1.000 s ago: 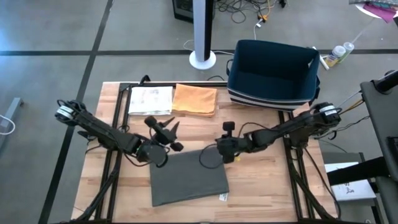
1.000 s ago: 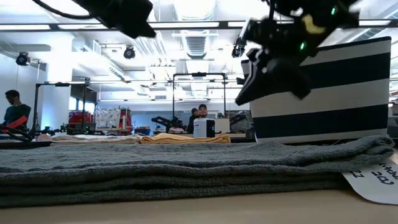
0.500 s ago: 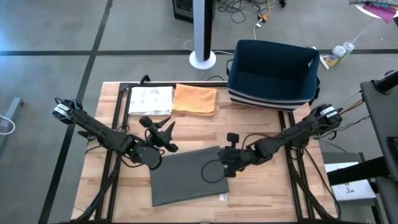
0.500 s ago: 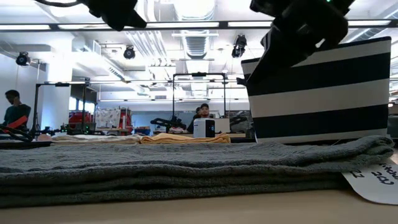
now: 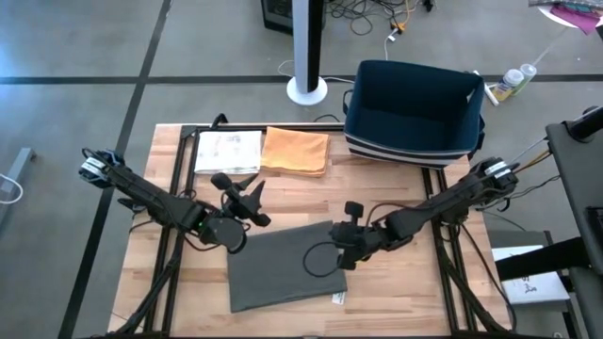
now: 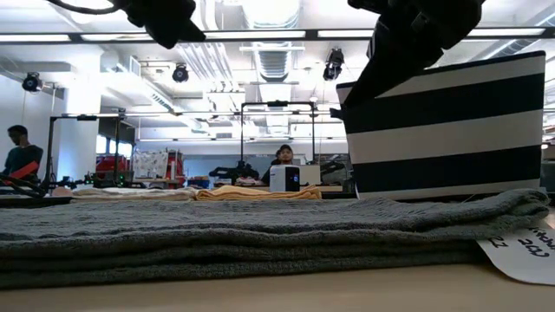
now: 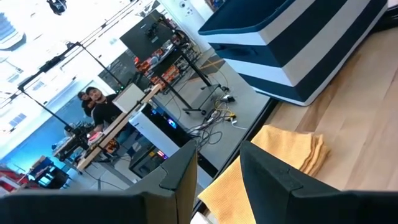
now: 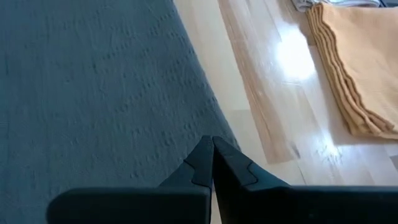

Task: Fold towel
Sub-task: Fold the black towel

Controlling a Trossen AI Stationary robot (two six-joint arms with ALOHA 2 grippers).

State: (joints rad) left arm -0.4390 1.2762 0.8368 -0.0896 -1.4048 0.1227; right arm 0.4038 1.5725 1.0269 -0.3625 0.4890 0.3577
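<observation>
The grey towel [image 5: 283, 268] lies folded in several layers on the wooden table's near middle; the low view shows its stacked edges [image 6: 260, 238] and a white tag [image 6: 525, 247] at the right. My right gripper [image 5: 332, 249] hangs shut above the towel's far right corner and slants down toward the towel [image 8: 93, 81] without touching it. My left gripper [image 5: 256, 202] hovers open and level just past the towel's far left corner. Nothing is between its fingers [image 7: 267, 171].
A folded orange cloth [image 5: 296, 151] and a white sheet [image 5: 227, 152] lie at the table's far edge. A navy-and-white striped basket [image 5: 415, 108] stands at the far right. People [image 6: 282, 158] show in the room beyond the table.
My right gripper, shut throughout, has gone toward the table's near edge over the towel's far right corner, risen a little and rolled about its own line. The towel has stayed flat.
</observation>
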